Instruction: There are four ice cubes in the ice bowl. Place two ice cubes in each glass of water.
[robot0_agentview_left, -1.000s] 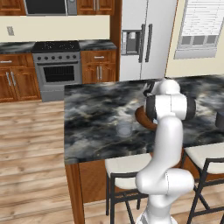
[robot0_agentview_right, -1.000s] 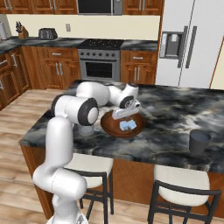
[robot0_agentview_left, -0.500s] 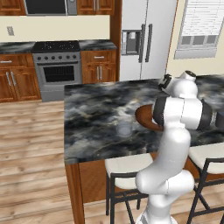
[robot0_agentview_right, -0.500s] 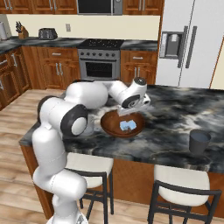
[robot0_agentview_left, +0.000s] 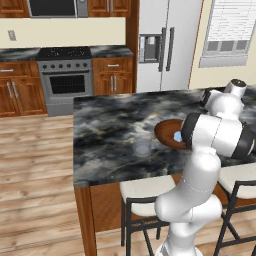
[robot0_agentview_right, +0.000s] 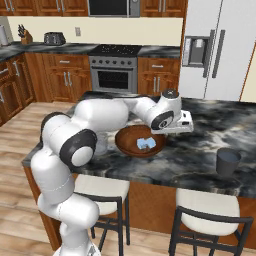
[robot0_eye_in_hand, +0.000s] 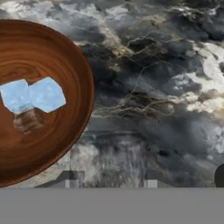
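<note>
A: Item one, end effector (robot0_agentview_right: 186, 125)?
B: Recorded above the marbled surface (robot0_eye_in_hand: 153, 87); jaw gap cannot be told, and whether anything is held cannot be told.
A: Item two?
B: Ice bowl (robot0_eye_in_hand: 48, 144), listed just beside it; three ice cubes (robot0_eye_in_hand: 33, 95) inside, two light blue ones touching and a clear one beside them.
A: Farther?
B: Glass of water (robot0_agentview_right: 228, 162), well apart on the surface.

Even, bright rendered light; soft glare streaks the dark marbled stone counter (robot0_eye_in_hand: 166, 87), blurry in the hand view.
</note>
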